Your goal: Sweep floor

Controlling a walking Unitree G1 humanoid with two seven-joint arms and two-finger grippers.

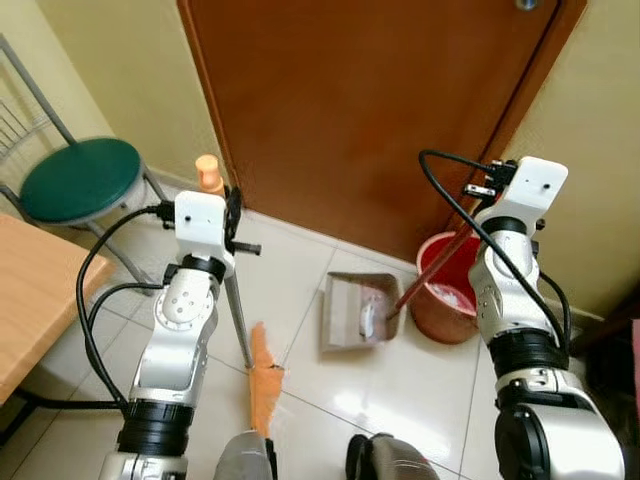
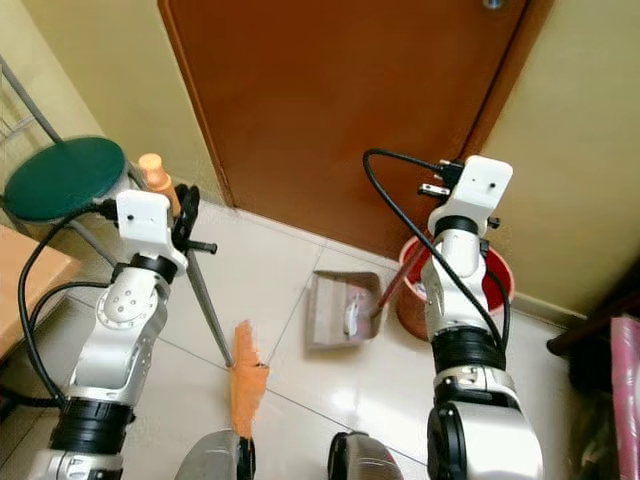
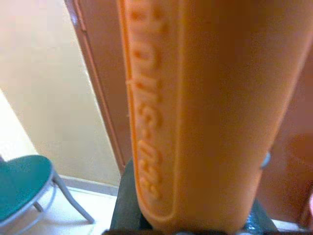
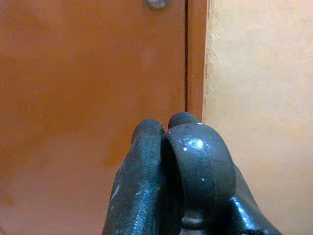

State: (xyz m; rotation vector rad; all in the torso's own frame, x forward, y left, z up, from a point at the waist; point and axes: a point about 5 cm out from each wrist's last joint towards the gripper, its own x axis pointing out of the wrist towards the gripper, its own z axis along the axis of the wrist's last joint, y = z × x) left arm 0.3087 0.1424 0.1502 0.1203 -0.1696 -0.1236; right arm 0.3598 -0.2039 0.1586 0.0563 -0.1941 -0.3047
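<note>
In the left eye view the left gripper (image 1: pixel 232 215) is raised before the brown door (image 1: pixel 370 100), its fingers closed on the broom (image 1: pixel 262 385) near the orange grip end; the metal pole slants down to the orange bristle head on the tiled floor (image 1: pixel 330 385). A dustpan (image 1: pixel 355 312) lies on the floor beside a red bin (image 1: pixel 445 290), its red handle slanting up toward the right gripper (image 1: pixel 480 190); whether those fingers clasp it I cannot tell here. A green stool (image 1: pixel 75 180) stands on the left behind a desk (image 1: pixel 30 290). In the left wrist view the orange grip, with embossed lettering, sits between the fingers. In the right wrist view the 2 fingers (image 4: pixel 200 166) are closed in front of the door, with the black, rounded end of the dustpan's handle between them.
</note>
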